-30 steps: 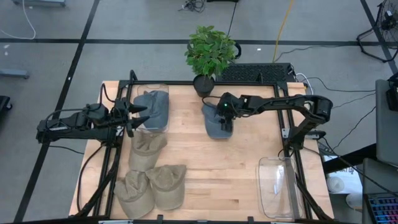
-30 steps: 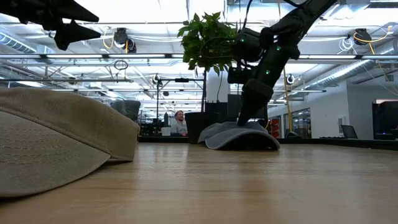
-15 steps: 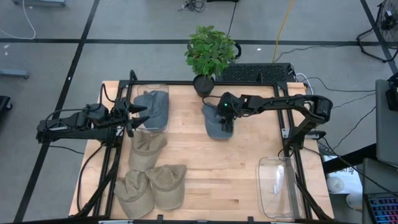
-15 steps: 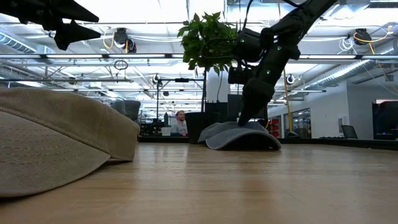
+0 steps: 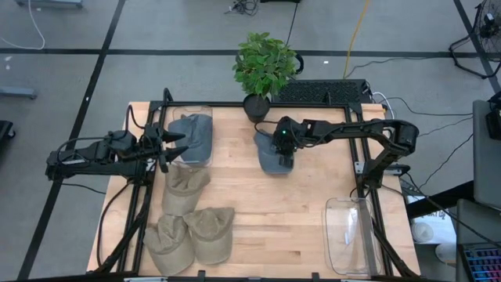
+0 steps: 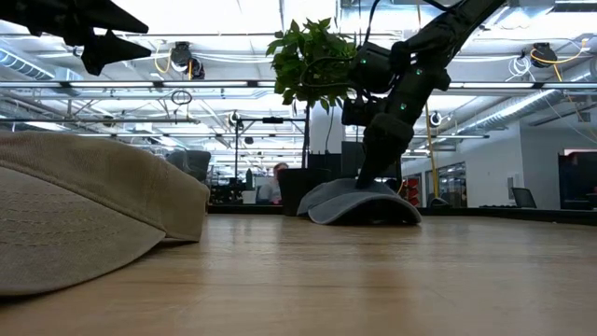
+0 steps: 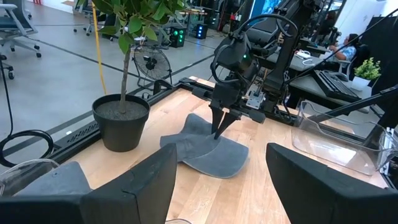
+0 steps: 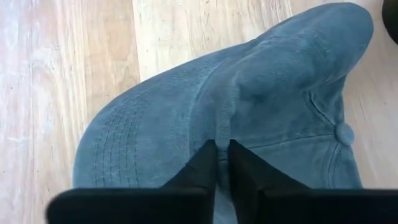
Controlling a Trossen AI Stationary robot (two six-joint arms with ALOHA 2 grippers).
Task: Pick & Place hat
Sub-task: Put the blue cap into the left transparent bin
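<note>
**Right fingers pinch a fold of the blue-grey cap**

The fingers (image 8: 208, 163) of the right gripper (image 5: 285, 159) are drawn almost together, with a raised ridge of cloth caught between them on the blue-grey cap (image 5: 274, 152). In the right wrist view that ridge runs up the crown from the fingertips, and the cap's top button (image 8: 342, 133) sits off to one side. The cap lies on the wooden table (image 5: 305, 204), near its far edge, just beside the potted plant (image 5: 264, 70). In the low view the right arm comes down steeply onto the cap's crown, and the cap's rim rests on the table.

The left gripper (image 5: 170, 146) hangs above the table's left side, its fingers spread wide with nothing between them. It points at a clear plastic bin (image 5: 189, 135) at the far left corner, which holds a second blue-grey cap (image 5: 196, 138).

Three tan caps lie on the near left part of the table: one (image 5: 185, 188) just in front of that bin, and two (image 5: 211, 233) side by side at the near edge. Another clear bin (image 5: 351, 235) stands at the near right edge of the table.
</note>
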